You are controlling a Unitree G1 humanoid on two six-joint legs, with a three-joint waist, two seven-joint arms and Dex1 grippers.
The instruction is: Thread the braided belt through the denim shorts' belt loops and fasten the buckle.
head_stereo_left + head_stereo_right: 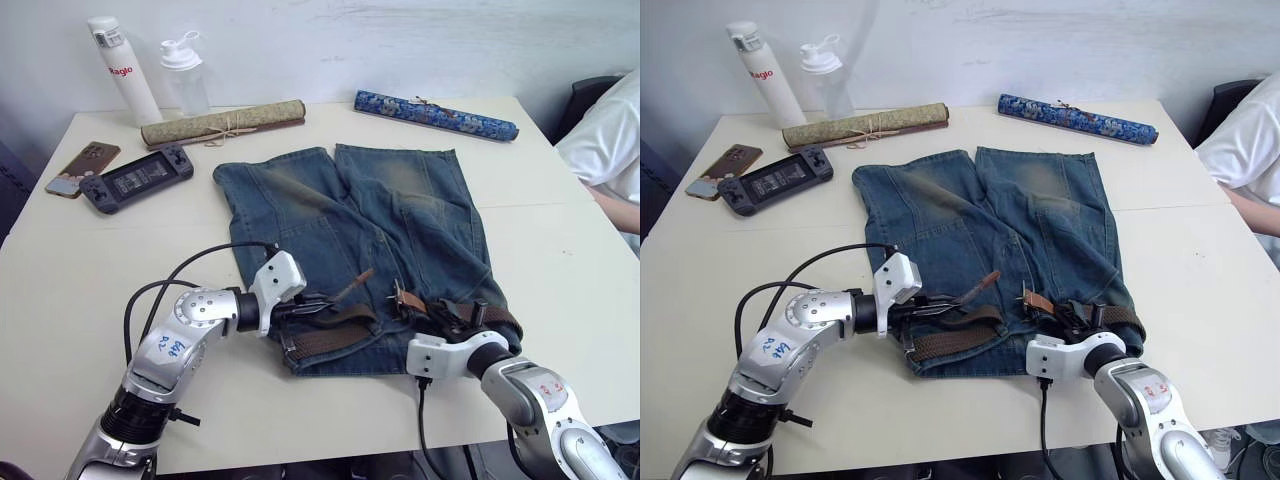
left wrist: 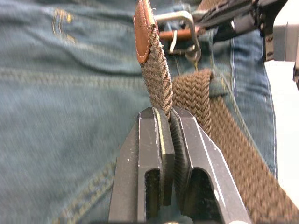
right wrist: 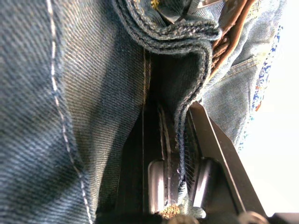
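The left claw (image 2: 169,135) has its two black fingers pinched tight on the braided belt (image 2: 161,79), gripping the woven strap just short of its tan leather tip (image 2: 142,30), which sticks up and away beyond the fingertips. Just past that tip sits the silver buckle (image 2: 184,28), and right beside the claw's fingers the rest of the brown strap runs along the waistband of the denim shorts (image 1: 350,230), passing under a belt loop (image 2: 218,86) close by. Across from it, the right claw (image 3: 175,154) is closed on a fold of the shorts' waistband edge, the thick stitched denim hem squeezed between its fingers, with a bit of the belt showing just beyond the fold. From the head view the two claws face each other over the near edge of the shorts, the left one (image 1: 315,308) holding the strap end lifted off the cloth and the right one (image 1: 452,322) down at the waistband by the buckle end. The shorts lie flat on the white table (image 1: 560,240), legs pointing away from both claws. Well beyond them lie a rolled olive mat (image 1: 222,123), a blue patterned roll (image 1: 435,114), a white bottle (image 1: 122,68), a clear shaker bottle (image 1: 184,72), a handheld game console (image 1: 136,178) and a phone (image 1: 82,167). A person's white sleeve (image 1: 610,140) shows far off to the right claw's side.
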